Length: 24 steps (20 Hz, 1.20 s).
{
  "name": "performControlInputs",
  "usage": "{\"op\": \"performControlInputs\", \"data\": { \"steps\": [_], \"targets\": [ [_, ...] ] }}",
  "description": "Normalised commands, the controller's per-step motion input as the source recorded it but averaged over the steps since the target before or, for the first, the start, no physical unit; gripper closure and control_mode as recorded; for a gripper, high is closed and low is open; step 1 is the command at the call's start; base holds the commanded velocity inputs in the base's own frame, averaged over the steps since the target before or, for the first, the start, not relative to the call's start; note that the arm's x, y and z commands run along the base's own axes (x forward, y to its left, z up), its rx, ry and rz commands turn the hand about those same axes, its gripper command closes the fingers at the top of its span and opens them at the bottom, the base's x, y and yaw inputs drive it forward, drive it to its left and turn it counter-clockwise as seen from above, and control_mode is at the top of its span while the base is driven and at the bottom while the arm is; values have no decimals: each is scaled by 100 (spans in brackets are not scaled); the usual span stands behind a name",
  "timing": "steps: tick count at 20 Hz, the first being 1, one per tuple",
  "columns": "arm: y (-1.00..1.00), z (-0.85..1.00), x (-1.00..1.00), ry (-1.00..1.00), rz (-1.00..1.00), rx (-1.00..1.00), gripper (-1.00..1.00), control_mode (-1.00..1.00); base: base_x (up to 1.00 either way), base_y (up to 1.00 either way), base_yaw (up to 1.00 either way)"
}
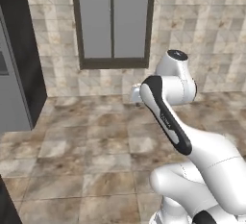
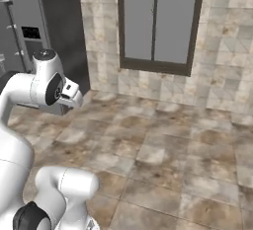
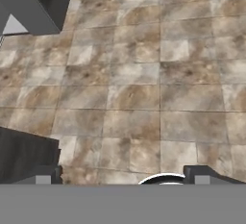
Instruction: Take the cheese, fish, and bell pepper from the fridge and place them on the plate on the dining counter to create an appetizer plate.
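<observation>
1. The tall grey steel fridge (image 2: 22, 31) stands upright, its long axis vertical, at the left edge of both base views, beside a dark panel. Its black dispenser panel (image 2: 31, 32) and long bar handles (image 2: 15, 31) face the room in the right base view.
2. The two-finger gripper (image 3: 120, 176) looks down at the floor in the hand view. Its dark finger tips (image 3: 201, 175) stand wide apart with nothing between them.
3. The white arm (image 1: 168, 117) is folded above the floor, well apart from the fridge.
4. The floor (image 1: 96, 141) is mottled brown and beige stone tile.
5. The back wall (image 2: 104, 36) carries pale beige stone tiles around a dark-framed, two-pane grey window (image 2: 155, 21).
</observation>
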Motion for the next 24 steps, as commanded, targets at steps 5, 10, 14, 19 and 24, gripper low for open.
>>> {"op": "performControlInputs", "data": {
  "steps": [5, 10, 14, 19, 24],
  "targets": [
    [0, 0, 0, 0, 0, 0, -100, 100, 100, 33, 19],
    [0, 0, 0, 0, 0, 0, -100, 100, 100, 44, 37],
    [0, 0, 0, 0, 0, 0, -100, 100, 100, 46, 47],
    [0, 0, 0, 0, 0, 0, -100, 100, 100, 47, 47],
    [0, 0, 0, 0, 0, 0, -100, 100, 100, 30, 40]
  ]
}}
